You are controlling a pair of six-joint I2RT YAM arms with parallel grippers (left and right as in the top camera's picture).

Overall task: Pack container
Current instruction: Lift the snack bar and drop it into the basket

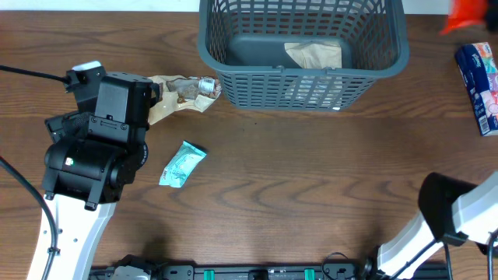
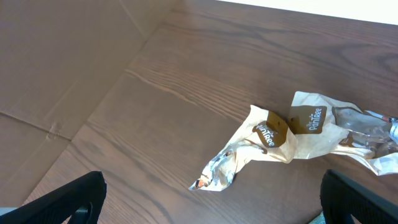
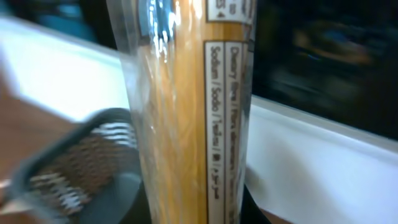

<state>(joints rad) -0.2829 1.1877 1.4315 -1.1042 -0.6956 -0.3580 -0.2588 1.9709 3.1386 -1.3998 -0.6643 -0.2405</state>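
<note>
While my left fingers [image 2: 68,199] stand wide open high above the table, short of the crumpled beige paper wrapper [image 2: 292,134], my right fingers are closed on a clear plastic packet [image 3: 180,124] with yellow-orange contents. The large dark grey-blue lattice-sided plastic basket [image 1: 303,85] sits at the far middle of the brown wooden table [image 1: 311,187], a beige packet [image 1: 315,54] inside it.

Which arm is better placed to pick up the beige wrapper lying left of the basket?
The left arm. Its open jaws hang high above the table, short of the wrapper beside the basket. The right arm is far off to the right, and its jaws seem shut on a yellow pack.
</note>
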